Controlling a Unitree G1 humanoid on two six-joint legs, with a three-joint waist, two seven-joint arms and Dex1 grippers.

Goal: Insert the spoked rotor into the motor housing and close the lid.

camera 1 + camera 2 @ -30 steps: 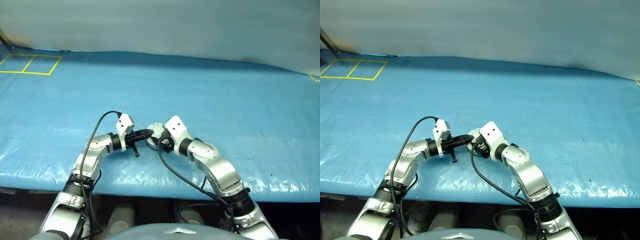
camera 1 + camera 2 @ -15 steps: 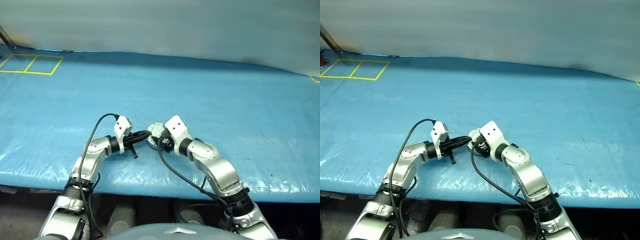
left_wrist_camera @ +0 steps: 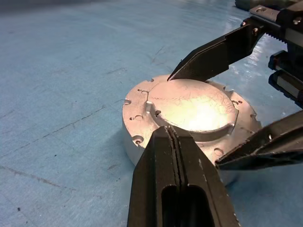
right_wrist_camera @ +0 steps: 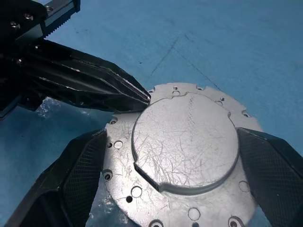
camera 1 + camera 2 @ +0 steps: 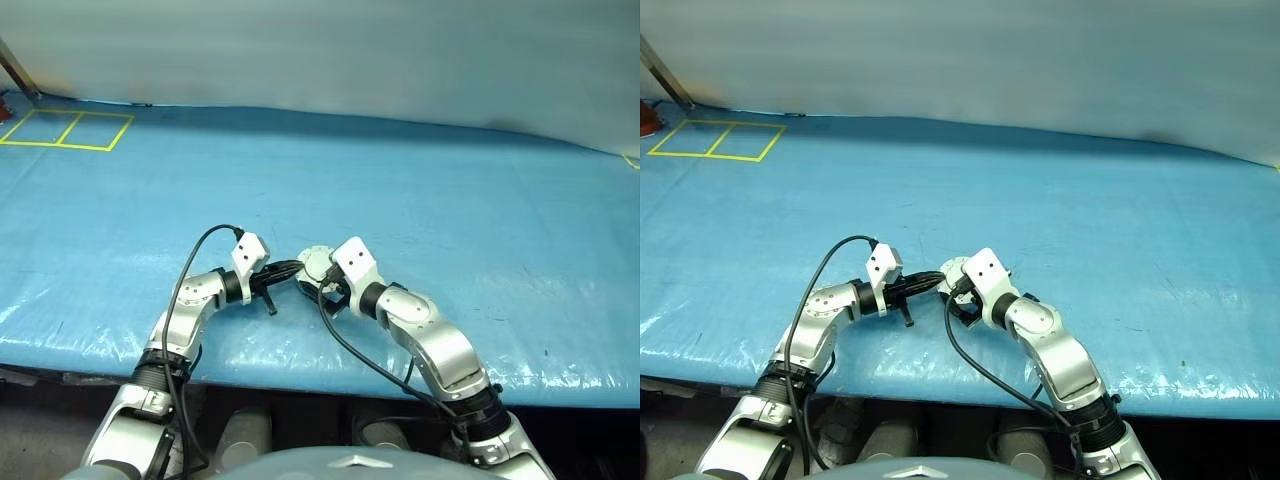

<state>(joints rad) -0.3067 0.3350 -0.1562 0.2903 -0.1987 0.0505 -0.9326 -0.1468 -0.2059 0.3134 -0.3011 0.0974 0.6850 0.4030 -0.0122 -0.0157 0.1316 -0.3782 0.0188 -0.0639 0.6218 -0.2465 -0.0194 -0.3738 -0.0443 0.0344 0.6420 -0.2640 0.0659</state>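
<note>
The motor housing point(image 3: 135, 135) is a short silver cup on the blue table, just in front of me between both arms. The lid point(image 4: 184, 146) lies flat and closed on top of it, with a raised round centre and a notched rim with holes. The spoked rotor is hidden. My left gripper point(image 3: 169, 130) is shut, and its tips rest on the lid's rim from the left. My right gripper point(image 4: 171, 137) is open, with one finger on each side of the housing. In the head view both grippers meet at the housing point(image 5: 312, 262).
A blue tarpaulin point(image 5: 450, 200) covers the whole table, wrinkled near the front edge point(image 5: 560, 375). Yellow tape squares point(image 5: 60, 130) mark the far left corner. A grey wall runs along the back. Black cables loop off both wrists.
The right gripper's fingers have spread a little wider around the housing. Both arms hold their places, and the head view has shifted slightly.
</note>
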